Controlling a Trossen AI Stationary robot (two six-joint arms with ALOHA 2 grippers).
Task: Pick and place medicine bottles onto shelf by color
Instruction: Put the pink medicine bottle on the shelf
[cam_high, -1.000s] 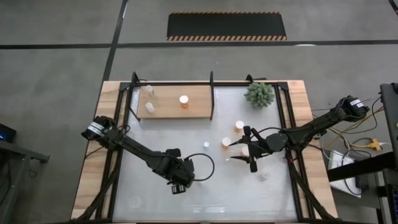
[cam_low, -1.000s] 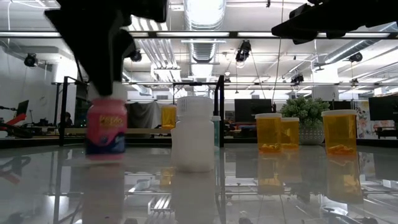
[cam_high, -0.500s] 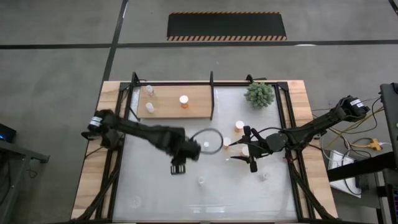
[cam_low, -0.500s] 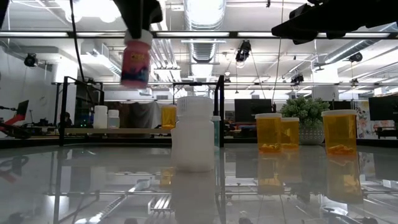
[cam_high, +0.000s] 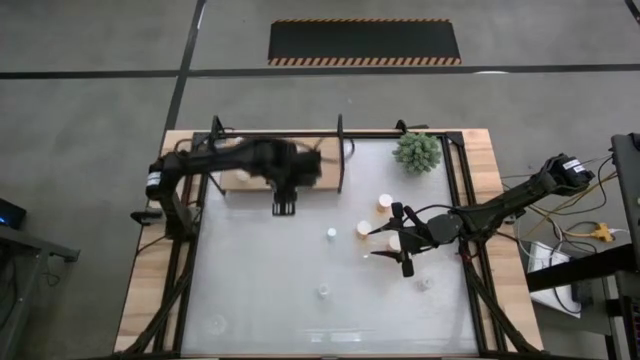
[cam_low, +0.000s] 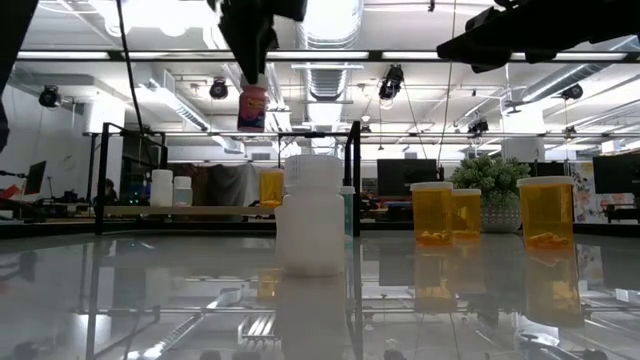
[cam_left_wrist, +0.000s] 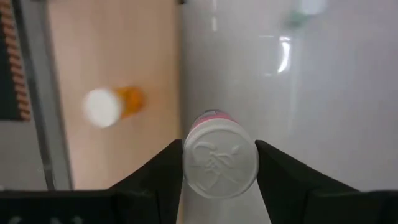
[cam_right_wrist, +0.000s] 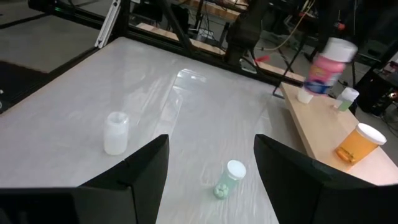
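Note:
My left gripper hangs over the near edge of the light-brown shelf, shut on a pink bottle with a white cap, high above the table. An orange bottle stands on the shelf board beside it, and a white bottle and a pale green one stand farther along. My right gripper is open and empty at the table's right, among three orange bottles. A white bottle and a small green one stand on the tabletop. My left gripper pinches the pink bottle by its capped top, one finger on each side of the white cap. The fingers come from above, pointing down. The bottle hangs upright below them, lifted clear of table and shelf.
A spiky green plant stands at the far right corner. Black frame bars edge the shelf. A white bottle stands near the table's front. The white tabletop's left half has free room.
My left gripper has lifted the pink bottle off the table near the front and carried it up and toward the far edge, to the shelf's near edge. The bottle stays upright in the hold. A white bottle that the arm had covered now shows.

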